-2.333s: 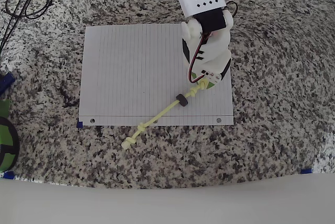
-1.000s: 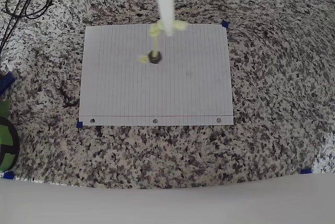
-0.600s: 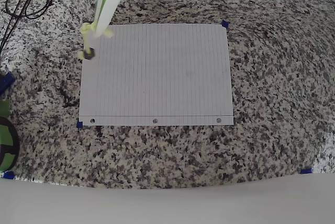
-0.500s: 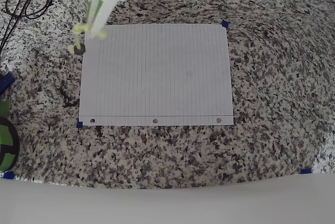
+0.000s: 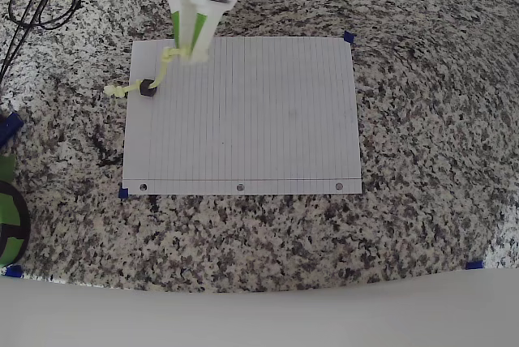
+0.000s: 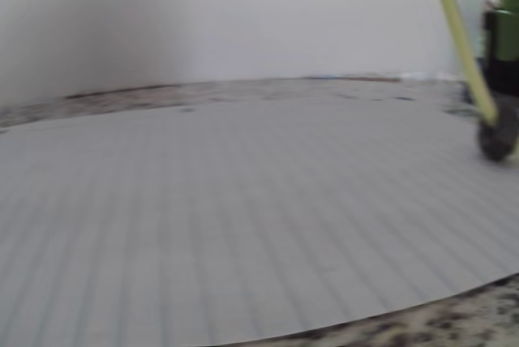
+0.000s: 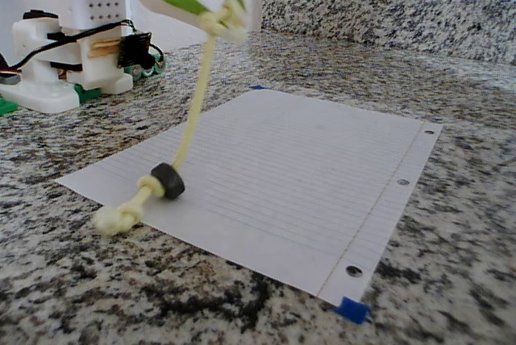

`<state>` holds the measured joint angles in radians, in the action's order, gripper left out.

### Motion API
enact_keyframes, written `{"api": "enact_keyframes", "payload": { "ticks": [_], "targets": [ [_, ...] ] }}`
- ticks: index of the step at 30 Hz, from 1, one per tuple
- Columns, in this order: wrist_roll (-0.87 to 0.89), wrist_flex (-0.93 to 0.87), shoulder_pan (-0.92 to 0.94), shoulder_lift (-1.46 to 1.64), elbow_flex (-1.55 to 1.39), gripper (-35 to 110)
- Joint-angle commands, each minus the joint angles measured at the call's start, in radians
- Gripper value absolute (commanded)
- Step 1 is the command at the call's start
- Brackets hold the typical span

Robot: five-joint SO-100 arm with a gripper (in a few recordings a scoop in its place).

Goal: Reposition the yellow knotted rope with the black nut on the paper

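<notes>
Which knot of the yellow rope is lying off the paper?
The free end knot, past the black nut, lies on the stone counter. The other end's knot is up in the gripper.

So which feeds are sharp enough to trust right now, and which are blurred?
Overhead view: evenly lit, sharp on the paper and black nut. Wrist view: soft and smeared, the yellow knotted rope blurry. Fixed view: nut sharp, gripper motion-blurred.
</notes>
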<state>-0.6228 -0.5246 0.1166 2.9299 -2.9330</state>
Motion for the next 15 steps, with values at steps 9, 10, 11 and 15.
{"api": "enact_keyframes", "payload": {
  "ticks": [9,10,11,15],
  "targets": [
    [0.034,-0.077,-0.288,0.161,-0.08,0],
    [0.032,-0.081,-0.305,0.175,-0.091,0],
    [0.034,-0.083,-0.319,0.186,-0.1,0],
    [0.034,-0.087,-0.33,0.193,-0.115,0]
  ]
}}
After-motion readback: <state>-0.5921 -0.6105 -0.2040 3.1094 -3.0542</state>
